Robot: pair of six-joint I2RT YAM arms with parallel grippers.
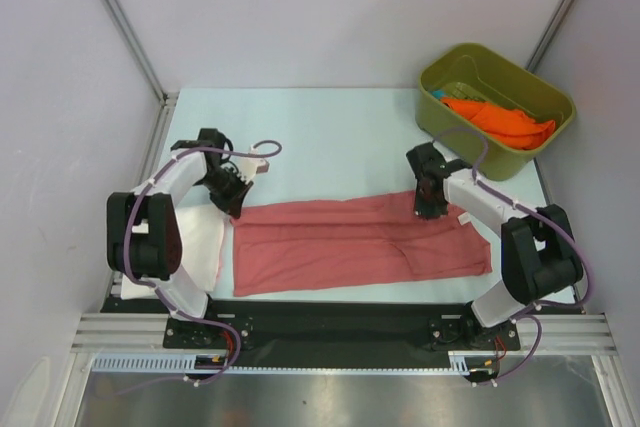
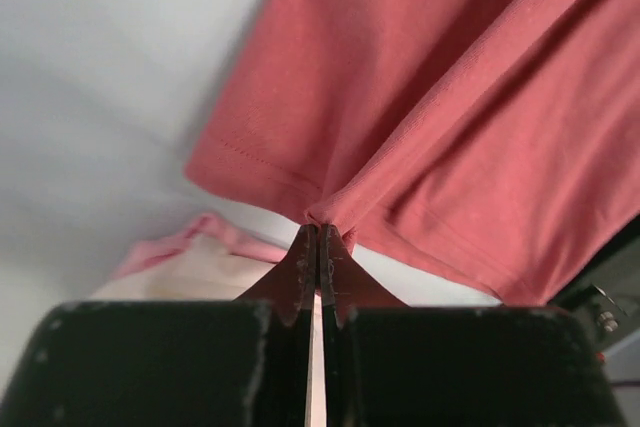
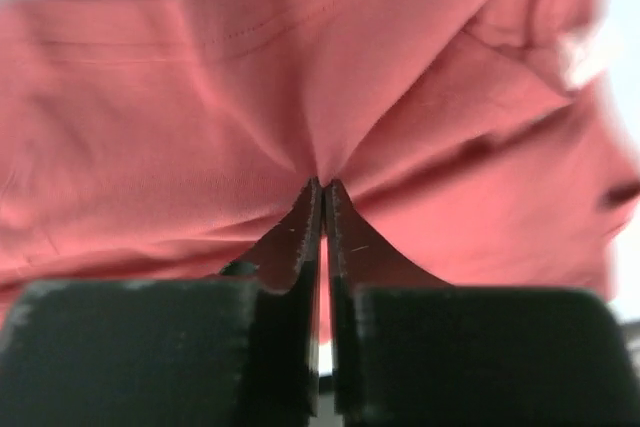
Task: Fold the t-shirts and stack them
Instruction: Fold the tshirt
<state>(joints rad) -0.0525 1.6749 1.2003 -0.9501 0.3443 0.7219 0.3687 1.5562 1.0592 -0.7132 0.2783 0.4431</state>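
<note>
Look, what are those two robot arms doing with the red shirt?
They are folding shirts. The left hand and the right hand are each pinched shut on the far edge of the red shirt, which lies in a long strip on the table. A white shirt sits at its left end, and an orange shirt lies in the green bin.
</note>
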